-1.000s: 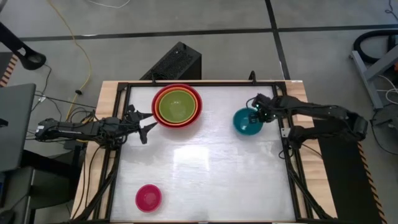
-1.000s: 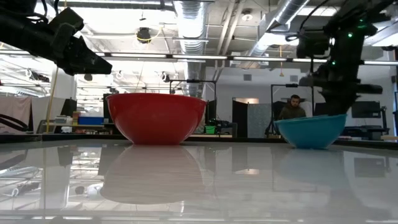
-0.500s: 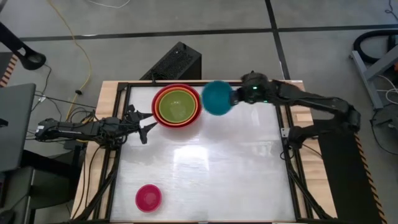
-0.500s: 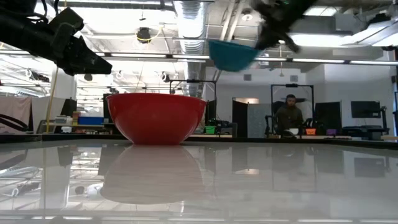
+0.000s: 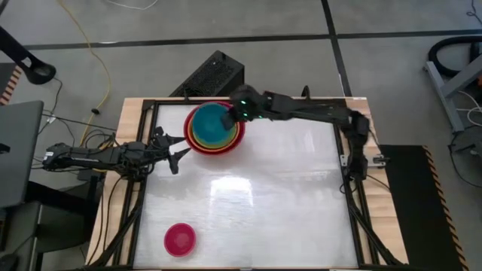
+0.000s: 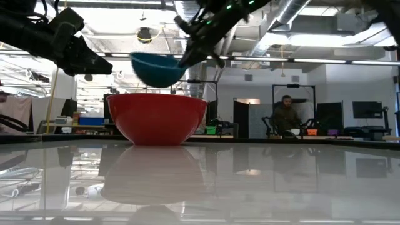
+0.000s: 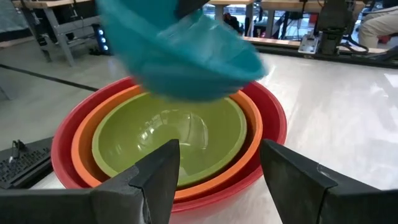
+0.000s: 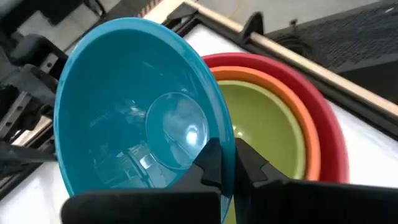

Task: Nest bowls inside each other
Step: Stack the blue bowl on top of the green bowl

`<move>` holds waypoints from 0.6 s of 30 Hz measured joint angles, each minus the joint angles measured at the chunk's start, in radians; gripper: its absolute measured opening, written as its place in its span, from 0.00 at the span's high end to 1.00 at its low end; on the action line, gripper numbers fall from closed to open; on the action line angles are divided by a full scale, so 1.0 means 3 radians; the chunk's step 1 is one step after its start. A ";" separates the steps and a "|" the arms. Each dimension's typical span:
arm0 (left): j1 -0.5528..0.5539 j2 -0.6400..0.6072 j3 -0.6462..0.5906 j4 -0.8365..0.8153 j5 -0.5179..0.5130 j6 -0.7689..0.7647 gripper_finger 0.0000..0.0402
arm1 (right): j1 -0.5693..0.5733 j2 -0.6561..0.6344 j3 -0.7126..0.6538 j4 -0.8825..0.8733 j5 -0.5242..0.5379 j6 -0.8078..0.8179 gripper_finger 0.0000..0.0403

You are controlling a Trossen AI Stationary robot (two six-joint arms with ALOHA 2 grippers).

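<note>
A red bowl (image 5: 197, 139) stands on its base at the table's far left, with an orange bowl (image 7: 84, 146) and a lime green bowl (image 7: 168, 134) nested in it. A teal bowl (image 5: 211, 124) hangs over this stack, and my right gripper (image 8: 229, 165) is shut on it. My left gripper (image 5: 181, 147) waits open just left of the stack, its fingers (image 7: 158, 171) level and apart. A magenta pink bowl (image 5: 180, 239) sits on its base near the table's near left corner. My right gripper pinches the teal bowl's rim (image 8: 227, 146) on the side facing the table's right, one finger inside the bowl and one outside. The fingers come slanting down from the right. The bowl is lifted clear above the green bowl and tilted (image 6: 156, 67).
A black metal frame (image 5: 354, 188) runs along the table's edges. A dark box (image 5: 215, 74) stands on the floor behind the far edge. A person (image 6: 286, 115) sits in the room beyond the table. The white tabletop (image 5: 256, 203) spreads toward the near and right sides.
My right gripper has lifted the teal bowl off the table's far right part and carried it up and toward the left edge, over the stacked bowls. The wrist has rolled and the bowl now hangs tilted. The stack and the pink bowl have stayed put.
</note>
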 joint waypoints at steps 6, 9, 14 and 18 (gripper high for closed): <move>0.0000 0.0001 0.0000 0.0001 0.0067 0.0037 0.47 | -0.0159 0.0549 0.0544 -0.0439 -0.0043 -0.0021 0.95; 0.0000 0.0000 0.0000 0.0001 0.0068 0.0048 0.47 | -0.0187 0.0705 0.0641 -0.0524 -0.0061 -0.0021 0.95; 0.0000 0.0000 0.0000 0.0001 0.0068 0.0051 0.47 | -0.0210 0.0833 0.0652 -0.0621 -0.0128 -0.0021 0.95; 0.0001 0.0000 0.0000 0.0001 0.0067 0.0060 0.47 | -0.0208 0.0851 0.0650 -0.0673 -0.0099 -0.0021 0.95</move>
